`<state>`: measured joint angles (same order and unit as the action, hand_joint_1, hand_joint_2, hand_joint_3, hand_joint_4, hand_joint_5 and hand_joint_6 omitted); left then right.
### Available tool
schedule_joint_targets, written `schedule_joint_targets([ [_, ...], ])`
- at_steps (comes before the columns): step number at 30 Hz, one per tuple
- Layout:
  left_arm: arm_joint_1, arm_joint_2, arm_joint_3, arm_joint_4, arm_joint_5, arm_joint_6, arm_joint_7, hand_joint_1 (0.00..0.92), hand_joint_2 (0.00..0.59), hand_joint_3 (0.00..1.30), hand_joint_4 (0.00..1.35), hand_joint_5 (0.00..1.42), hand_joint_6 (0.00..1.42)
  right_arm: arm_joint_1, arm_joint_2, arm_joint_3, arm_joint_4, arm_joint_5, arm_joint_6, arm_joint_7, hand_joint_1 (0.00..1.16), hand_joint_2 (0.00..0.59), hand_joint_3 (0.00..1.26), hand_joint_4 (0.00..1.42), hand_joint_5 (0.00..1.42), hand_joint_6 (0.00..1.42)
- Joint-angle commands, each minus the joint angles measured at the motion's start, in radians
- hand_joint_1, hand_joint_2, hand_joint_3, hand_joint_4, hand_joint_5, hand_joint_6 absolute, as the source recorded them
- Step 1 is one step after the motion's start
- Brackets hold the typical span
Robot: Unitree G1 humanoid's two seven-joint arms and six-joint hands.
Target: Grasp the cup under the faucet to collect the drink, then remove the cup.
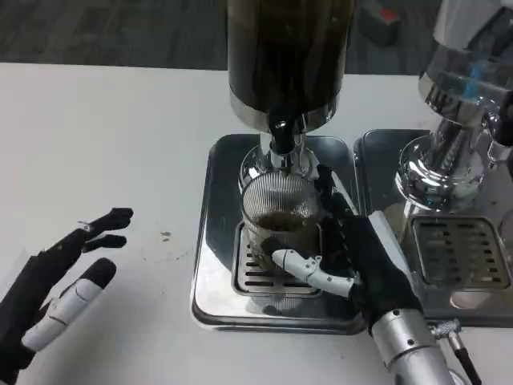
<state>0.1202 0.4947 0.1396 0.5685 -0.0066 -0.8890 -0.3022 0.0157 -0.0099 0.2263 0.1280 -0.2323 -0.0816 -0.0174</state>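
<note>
Head view. A ribbed clear cup [280, 210] stands on the slotted grate [255, 273] of a steel drip tray [210, 241], directly beneath the faucet [281, 136] of a dark drink dispenser [288, 56]. Dark liquid lies in the cup's lower part. The right hand [353, 253] is open around the cup, one finger across its front and others apparently behind it. The left hand [60, 289] hovers above the white table [104, 144], fingers spread, holding nothing. A second dispenser [457, 120] stands at right. No legible writing or brand appears.
</note>
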Motion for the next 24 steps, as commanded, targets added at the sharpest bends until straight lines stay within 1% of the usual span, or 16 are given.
schedule_joint_targets([
  [1, 0.010, 0.000, 0.007, -0.013, 0.007, 0.007, 0.010, 0.000, 0.148, 0.24, 0.20, 0.27, 0.16, 0.000, 0.008, 0.004, 0.020, 0.011, -0.002, 0.007, 0.88, 0.201, 0.02, 0.13, 0.08, 0.14],
  [8, 0.016, -0.002, 0.007, -0.020, 0.006, 0.009, 0.010, 0.000, 0.148, 0.24, 0.20, 0.27, 0.16, 0.002, 0.016, 0.001, 0.019, 0.009, 0.000, -0.005, 0.90, 0.207, 0.12, 0.24, 0.15, 0.20],
  [18, 0.018, -0.007, 0.007, -0.021, 0.005, 0.013, 0.013, 0.000, 0.148, 0.24, 0.21, 0.27, 0.16, -0.001, 0.022, -0.003, 0.022, 0.007, 0.000, -0.018, 0.92, 0.218, 0.22, 0.31, 0.21, 0.28],
  [24, 0.019, -0.009, 0.006, -0.018, 0.004, 0.015, 0.012, 0.000, 0.148, 0.24, 0.21, 0.27, 0.16, 0.002, 0.028, -0.008, 0.021, 0.004, -0.007, -0.036, 0.93, 0.221, 0.28, 0.39, 0.26, 0.33],
])
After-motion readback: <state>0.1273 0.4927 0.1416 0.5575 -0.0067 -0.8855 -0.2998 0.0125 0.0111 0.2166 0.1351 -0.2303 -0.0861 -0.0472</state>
